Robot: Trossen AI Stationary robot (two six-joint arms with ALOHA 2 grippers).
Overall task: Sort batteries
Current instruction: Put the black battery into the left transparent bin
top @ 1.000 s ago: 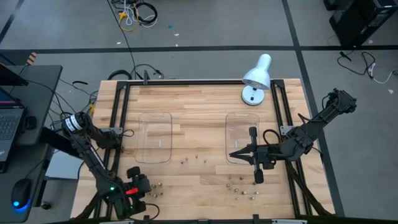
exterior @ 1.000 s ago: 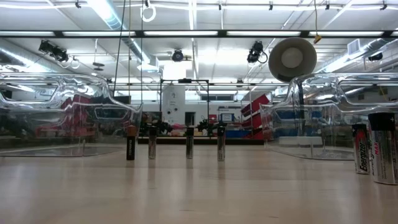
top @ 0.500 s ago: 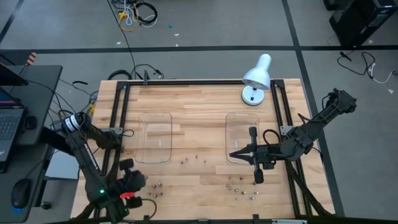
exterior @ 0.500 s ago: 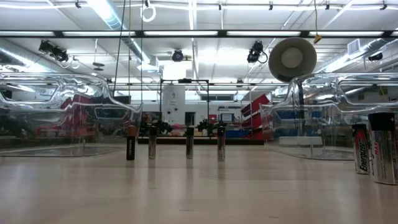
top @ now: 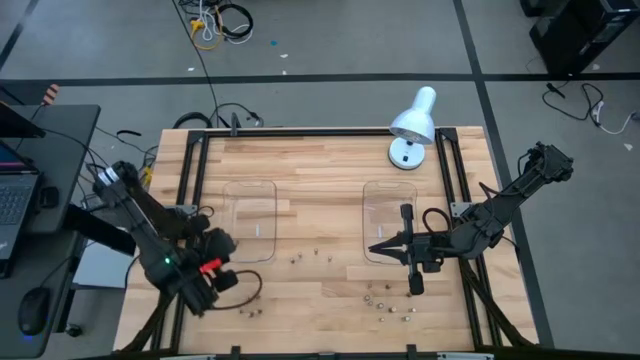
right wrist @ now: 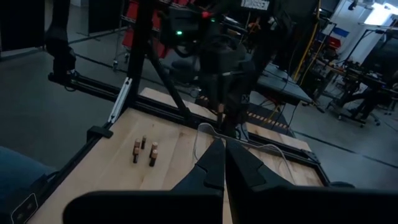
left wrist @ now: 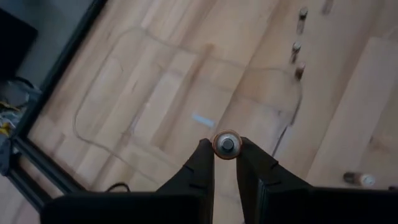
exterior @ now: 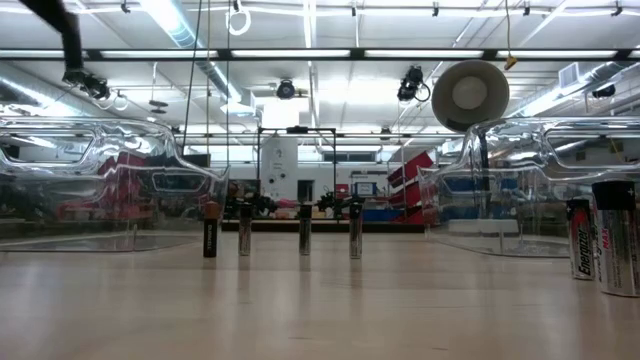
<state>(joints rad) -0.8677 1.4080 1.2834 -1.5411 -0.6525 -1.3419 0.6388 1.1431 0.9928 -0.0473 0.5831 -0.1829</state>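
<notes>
Left hand is clamped on one battery, held end-on between the fingertips, its round copper-rimmed end cap facing the wrist camera. In the high view this hand sits at lower left of the frame, just left of the lower part of the left clear tray. Right hand, fingers together and empty, hangs at centre right of the high view over the lower edge of the right clear tray.

Remaining batteries: a short row standing upright between the two trays, a loose cluster at lower centre right, and a few near the left hand. Low view shows the row upright on the surface.

Handling judgement: cells are rigid metal cylinders, smooth-skinned, dense for their size, not fragile. The smooth round wall is likely to slip or roll between flat fingers. Best hold is across the barrel near mid-length, fingers square to the axis. Upright cells look easy to topple; a sideways nudge may knock over neighbours. Once dropped they would probably roll inside the tray.
</notes>
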